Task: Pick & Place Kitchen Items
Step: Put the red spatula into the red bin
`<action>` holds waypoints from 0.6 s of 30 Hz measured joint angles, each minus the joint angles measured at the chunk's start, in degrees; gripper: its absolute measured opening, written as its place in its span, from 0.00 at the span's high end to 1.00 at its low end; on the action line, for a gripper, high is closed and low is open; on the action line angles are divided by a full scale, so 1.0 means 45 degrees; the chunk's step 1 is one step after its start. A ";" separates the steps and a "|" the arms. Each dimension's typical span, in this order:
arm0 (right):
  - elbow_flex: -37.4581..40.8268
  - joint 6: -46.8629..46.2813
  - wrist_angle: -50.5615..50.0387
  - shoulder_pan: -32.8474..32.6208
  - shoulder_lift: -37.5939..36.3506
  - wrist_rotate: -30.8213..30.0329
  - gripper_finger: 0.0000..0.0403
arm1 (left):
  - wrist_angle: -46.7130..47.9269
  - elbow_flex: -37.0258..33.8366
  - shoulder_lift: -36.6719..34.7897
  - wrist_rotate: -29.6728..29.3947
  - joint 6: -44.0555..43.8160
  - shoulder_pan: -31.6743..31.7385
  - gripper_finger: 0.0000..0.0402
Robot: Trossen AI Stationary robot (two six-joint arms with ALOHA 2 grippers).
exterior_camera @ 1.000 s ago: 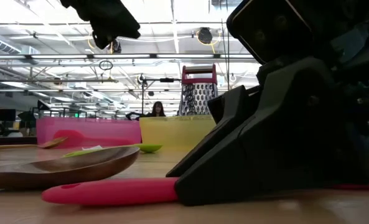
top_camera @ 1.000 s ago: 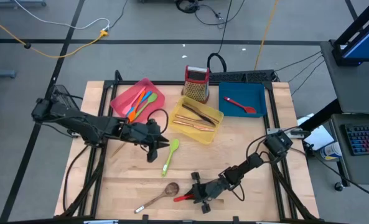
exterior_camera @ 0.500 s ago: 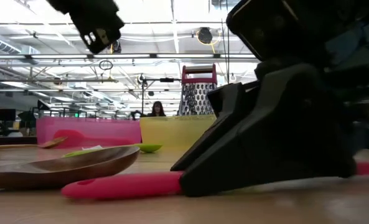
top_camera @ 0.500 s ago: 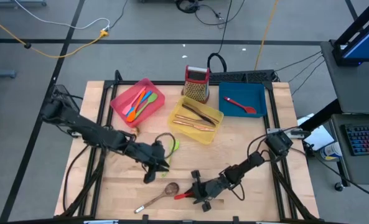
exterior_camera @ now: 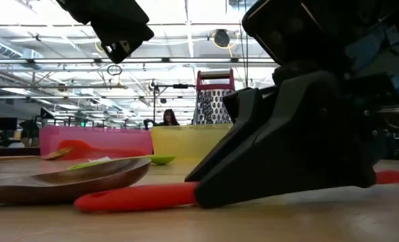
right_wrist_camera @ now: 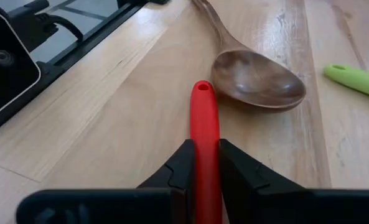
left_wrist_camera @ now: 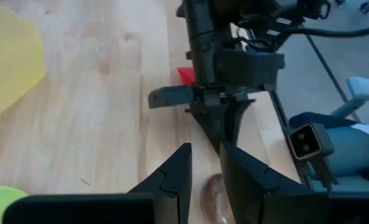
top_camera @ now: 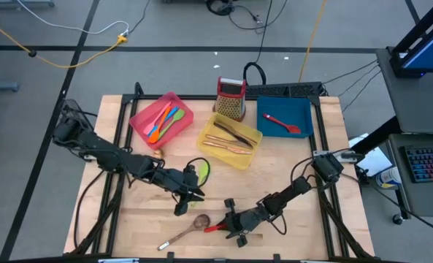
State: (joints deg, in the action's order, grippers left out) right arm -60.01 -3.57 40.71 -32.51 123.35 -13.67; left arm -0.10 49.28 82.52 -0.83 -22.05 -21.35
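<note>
My right gripper [top_camera: 231,223] lies low near the table's near edge, shut on a red utensil [top_camera: 215,231]. A brown wooden spoon [top_camera: 193,225] lies on the table just left of it, bowl toward the red handle. My left gripper [top_camera: 181,203] hovers above the table beside the spoon, open by a narrow gap [left_wrist_camera: 206,152] and empty; the spoon's bowl [left_wrist_camera: 210,194] shows beneath it. A green spatula [top_camera: 204,170] lies flat farther back, partly under my left arm. Other utensils lie in the three trays. My right gripper pinches the red utensil's handle [right_wrist_camera: 204,134] between its two fingers, back from the holed free end [right_wrist_camera: 201,87]. The fingers lie low, coming from the table's right, along the handle. The utensil is tilted: its holed end [exterior_camera: 91,199] is low at the table, its other end [exterior_camera: 394,176] raised.
A pink tray [top_camera: 139,117], a yellow tray [top_camera: 206,130] and a blue tray [top_camera: 264,108] stand in a row at the back, with a red-topped box grater [top_camera: 231,97] behind the yellow one. Bare wood lies at the table's near left and right.
My left gripper has gone from over the green spatula toward the table's near edge, ending close to the wooden spoon. The red utensil in my right gripper has shifted slightly toward the right, and its end behind the fingers has risen off the table.
</note>
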 joint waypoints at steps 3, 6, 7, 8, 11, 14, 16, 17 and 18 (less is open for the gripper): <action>0.0000 0.0181 -0.0271 -0.0002 -0.0226 0.0000 0.89 | -0.0011 0.0000 0.0121 0.0310 -0.0086 0.0106 0.78; -0.0010 0.0355 -0.0959 -0.0005 -0.0766 -0.0086 0.89 | 0.0011 -0.0005 0.0185 0.0279 -0.0135 0.0215 0.77; -0.0010 0.0399 -0.1306 -0.0012 -0.0987 -0.0333 0.89 | -0.0080 -0.0005 0.0176 0.0272 -0.0113 0.0241 0.75; -0.0010 0.0483 -0.1700 -0.0010 -0.1221 -0.0498 0.89 | -0.0126 -0.0001 0.0165 0.0281 -0.0063 0.0272 0.73; -0.0015 0.0733 -0.2410 -0.0005 -0.1863 -0.0668 0.89 | -0.0141 -0.0005 0.0170 0.0237 0.0224 0.0385 0.64; -0.0015 0.1044 -0.3144 0.0000 -0.2367 -0.0711 0.89 | -0.0300 -0.0005 0.0165 0.0493 0.0698 0.0516 0.55; -0.0012 0.1250 -0.3622 0.0010 -0.2653 -0.1059 0.89 | -0.0281 -0.0005 0.0170 0.1032 0.0704 0.0578 0.51; -0.0010 0.1335 -0.3834 0.0013 -0.2797 -0.1283 0.89 | -0.0304 -0.0005 0.0214 0.1249 0.0479 0.0596 0.49; -0.0012 0.1458 -0.3985 0.0047 -0.2933 -0.1466 0.89 | -0.0439 -0.0005 0.0299 0.1348 0.0158 0.0625 0.48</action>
State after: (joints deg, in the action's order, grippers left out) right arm -60.06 3.00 22.78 -32.30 110.15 -20.27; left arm -2.08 49.25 83.87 5.24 -21.34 -18.54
